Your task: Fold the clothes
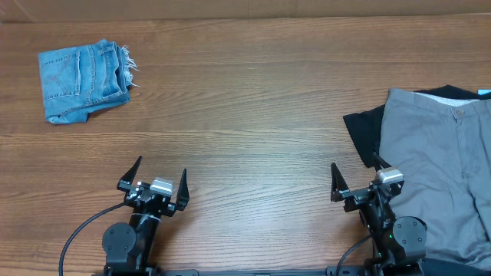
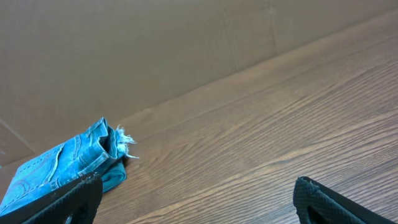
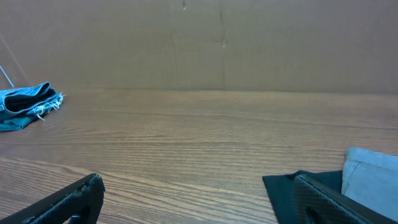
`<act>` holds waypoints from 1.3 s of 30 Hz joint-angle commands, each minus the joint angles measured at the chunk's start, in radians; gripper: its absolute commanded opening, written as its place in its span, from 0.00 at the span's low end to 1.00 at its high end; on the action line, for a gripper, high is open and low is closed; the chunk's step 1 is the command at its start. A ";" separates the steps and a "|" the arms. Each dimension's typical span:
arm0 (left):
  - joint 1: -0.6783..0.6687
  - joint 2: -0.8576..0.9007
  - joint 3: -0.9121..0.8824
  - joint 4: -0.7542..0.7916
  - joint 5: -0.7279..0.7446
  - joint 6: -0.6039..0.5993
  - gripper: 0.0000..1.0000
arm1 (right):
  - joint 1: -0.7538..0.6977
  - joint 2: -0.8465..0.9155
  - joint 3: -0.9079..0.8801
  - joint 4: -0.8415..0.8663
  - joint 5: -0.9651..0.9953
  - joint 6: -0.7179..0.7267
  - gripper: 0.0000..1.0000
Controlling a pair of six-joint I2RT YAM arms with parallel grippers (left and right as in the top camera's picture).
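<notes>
The grey-khaki shorts (image 1: pixel 441 169) lie spread at the right edge of the table, on top of a black T-shirt (image 1: pixel 365 130). A corner of the shorts also shows in the right wrist view (image 3: pixel 370 177). My right gripper (image 1: pixel 357 178) is open and empty just left of the shorts, its right finger by the black shirt's edge (image 3: pixel 289 186). My left gripper (image 1: pixel 159 178) is open and empty near the front edge, left of centre, far from the shorts.
Folded light-blue denim shorts (image 1: pixel 83 78) with a frayed hem lie at the far left back; they also show in the left wrist view (image 2: pixel 65 165) and the right wrist view (image 3: pixel 28 102). A brown cardboard wall (image 3: pixel 199 43) stands behind the wooden table (image 1: pixel 253 130).
</notes>
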 commanded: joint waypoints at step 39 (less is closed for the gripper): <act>-0.006 0.369 0.488 -0.059 0.090 -0.150 1.00 | -0.006 0.263 0.426 -0.298 -0.036 0.162 1.00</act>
